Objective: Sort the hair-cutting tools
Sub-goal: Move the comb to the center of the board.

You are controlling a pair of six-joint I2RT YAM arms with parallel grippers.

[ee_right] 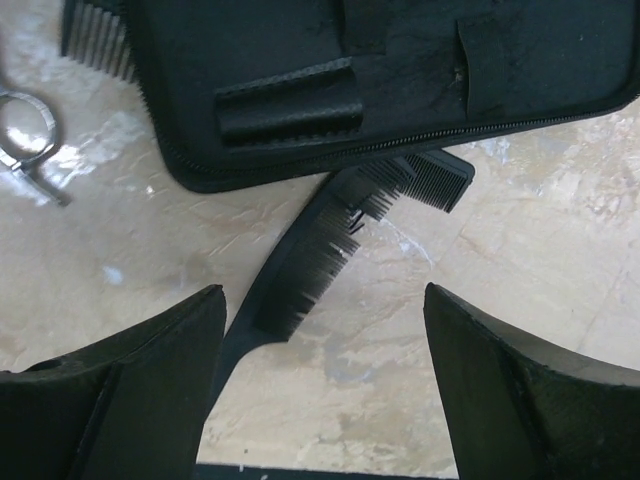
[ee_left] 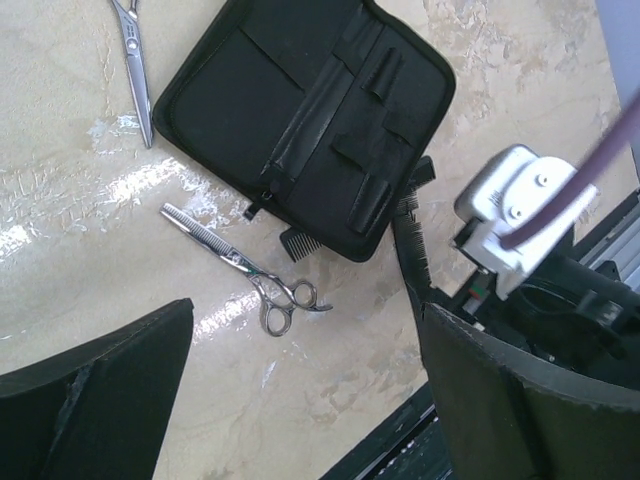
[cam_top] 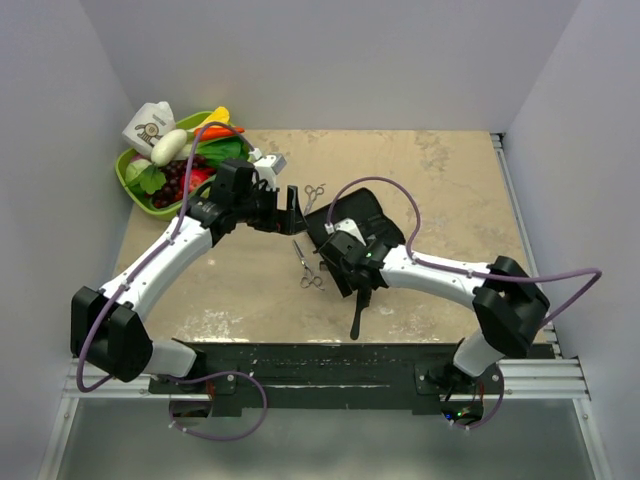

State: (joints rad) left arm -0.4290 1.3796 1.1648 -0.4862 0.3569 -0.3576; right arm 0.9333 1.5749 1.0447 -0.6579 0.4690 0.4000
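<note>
The top camera looks down from high behind the near edge over the whole counter [cam_top: 450,200]. Both wrist cameras look down from close above, sharing the case [ee_left: 300,120] and comb [ee_right: 300,260].

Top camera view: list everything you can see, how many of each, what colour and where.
scissors: two, silver, one beyond the case's far left corner, one left of it
combs: three as far as I can tell, black, at the case's near edge, partly under it
case: one, black, lying open mid-table
basket: one, green, far left corner
toy produce: several, purple, orange, white, green, in the basket
carton: one, white, at the basket's far side
table: one, beige marbled
arms: two, white and black, near edge
left tool: black, open, left of the case
right tool: black, open, over the combs
</note>
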